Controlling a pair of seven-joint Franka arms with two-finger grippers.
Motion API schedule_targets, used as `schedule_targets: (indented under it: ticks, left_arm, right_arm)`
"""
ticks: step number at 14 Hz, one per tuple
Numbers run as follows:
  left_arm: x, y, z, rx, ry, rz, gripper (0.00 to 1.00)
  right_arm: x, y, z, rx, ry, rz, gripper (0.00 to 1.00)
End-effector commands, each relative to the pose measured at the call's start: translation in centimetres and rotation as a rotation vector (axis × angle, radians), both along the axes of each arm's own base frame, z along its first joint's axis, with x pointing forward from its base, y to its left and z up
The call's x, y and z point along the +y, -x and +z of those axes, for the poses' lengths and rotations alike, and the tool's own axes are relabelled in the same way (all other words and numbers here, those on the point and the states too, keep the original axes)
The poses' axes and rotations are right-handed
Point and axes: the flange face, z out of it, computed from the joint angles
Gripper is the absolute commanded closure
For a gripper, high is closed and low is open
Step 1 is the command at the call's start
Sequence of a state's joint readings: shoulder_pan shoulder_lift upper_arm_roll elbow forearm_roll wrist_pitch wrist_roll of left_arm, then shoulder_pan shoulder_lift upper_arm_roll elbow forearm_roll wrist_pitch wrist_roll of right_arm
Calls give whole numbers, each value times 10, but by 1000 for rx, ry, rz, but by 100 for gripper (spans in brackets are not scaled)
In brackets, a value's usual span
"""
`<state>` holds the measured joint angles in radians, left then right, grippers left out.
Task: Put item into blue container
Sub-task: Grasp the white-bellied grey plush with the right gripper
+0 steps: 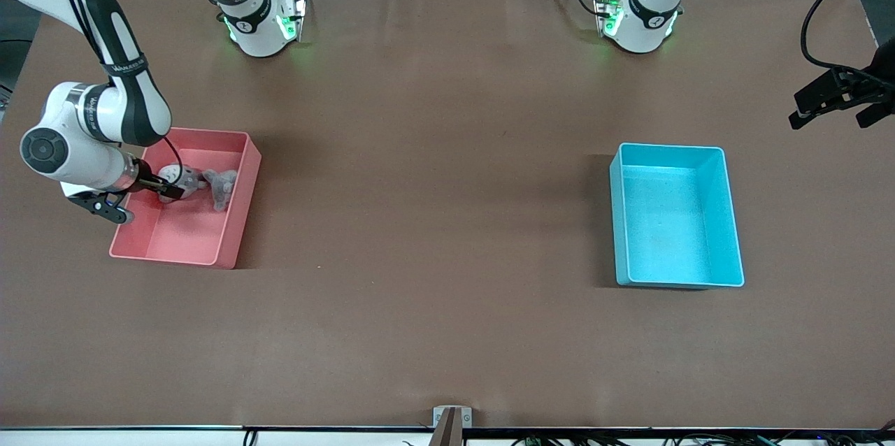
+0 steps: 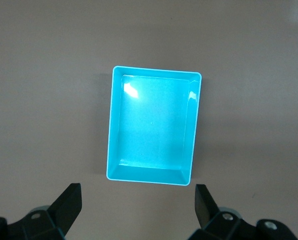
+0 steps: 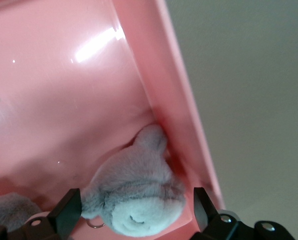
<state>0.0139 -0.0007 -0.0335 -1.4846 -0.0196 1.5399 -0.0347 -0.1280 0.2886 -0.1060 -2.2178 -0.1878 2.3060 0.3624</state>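
The brown table [image 1: 433, 257] carries two bins well apart. The blue container [image 1: 675, 215] sits empty toward the left arm's end, directly under the left claw [image 2: 139, 207], which waits high above it with its fingers spread wide and nothing between them. The pink bin [image 1: 185, 198] holds the grey plush toy [image 3: 134, 200], and the right claw [image 3: 134, 210] is still over its side wall, fingers wide on either side of the toy, not yet closed.

The toy is pressed into the corner against the bin wall, so one finger could catch the wall, or the soft plush could slip out on closing and lifting.

In the front view the right arm hides part of the toy; its full shape is unclear.
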Motion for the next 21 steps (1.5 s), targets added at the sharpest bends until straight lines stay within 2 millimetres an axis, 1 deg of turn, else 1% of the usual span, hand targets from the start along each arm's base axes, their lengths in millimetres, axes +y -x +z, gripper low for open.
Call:
schedule_targets:
  ticks: [1,2,3,8,14,15,17,19,20,21]
  left_arm:
    - [4,-2,4,-10,-12,-6,0]
    - [4,-2,4,-10,-14,-6,0]
    - [4,-2,4,-10,-14,-6,0]
    - [5,-2,4,-10,-14,-5,0]
    - [6,-2,4,-10,-12,-2,0]
    - [6,-2,4,-10,-12,-2,0]
    - [7,-2,4,-10,-12,0,0]
    - [15,-2,3,-9,-9,15,0]
    - [15,-2,3,-10,-8,15,0]
    - [17,-2,3,-10,-8,18,0]
  right_arm:
    - [8,1,-12,10,28,-33,1]
    - [16,-1,-12,7,33,-41,2]
    - [17,-1,-13,9,34,-44,2]
    - [17,1,-21,24,33,-44,3]
    - [17,7,-31,62,31,-48,9]
    - [17,9,-32,79,32,-50,11]
    - [16,11,-34,93,31,-53,23]
    - [16,11,-34,100,32,-53,36]
    - [16,11,-35,102,31,-50,45]
    - [16,11,-35,103,30,-46,50]
